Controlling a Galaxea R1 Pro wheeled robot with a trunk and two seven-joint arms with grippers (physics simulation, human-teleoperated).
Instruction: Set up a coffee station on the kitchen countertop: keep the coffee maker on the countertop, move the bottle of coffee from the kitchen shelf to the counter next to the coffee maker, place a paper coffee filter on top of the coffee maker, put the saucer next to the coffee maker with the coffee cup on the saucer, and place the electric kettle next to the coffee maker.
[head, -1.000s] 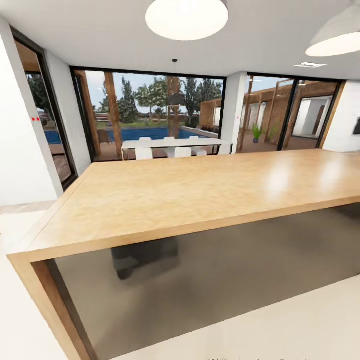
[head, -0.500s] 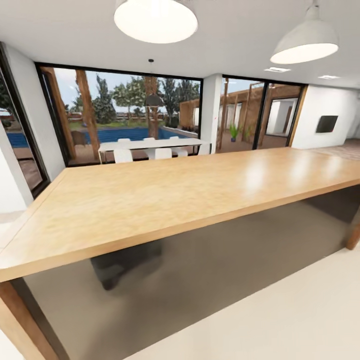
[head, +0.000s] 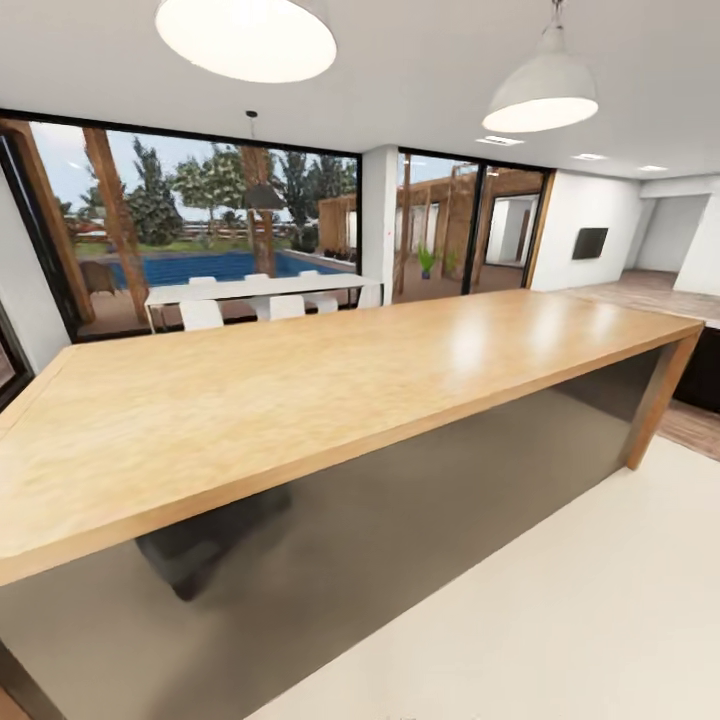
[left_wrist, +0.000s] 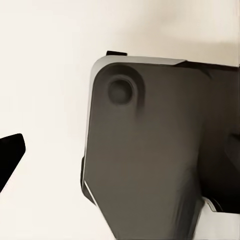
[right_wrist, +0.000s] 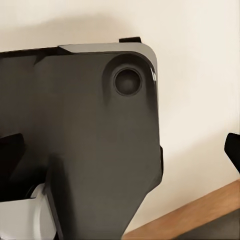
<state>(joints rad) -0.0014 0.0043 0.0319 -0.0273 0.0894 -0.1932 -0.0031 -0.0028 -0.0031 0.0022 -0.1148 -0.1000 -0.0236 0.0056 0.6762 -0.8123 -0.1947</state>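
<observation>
I am on the move, and the kitchen countertop, the coffee maker and the other coffee things are out of view. In the head view a big wooden island stretches across in front of me. My left gripper hangs over the pale floor and my own dark base, with one black fingertip far out at the picture's edge. My right gripper is open and holds nothing, its two black fingertips wide apart over the base.
The island's right end leg stands on the pale floor, with open floor beside it. Behind the island are a white dining table with chairs and glass walls. A dark cabinet edge is at far right.
The whole head view has swung to the right, so the camera has turned. The island's right end and the room beyond it have come into view. Nothing on the island has moved.
</observation>
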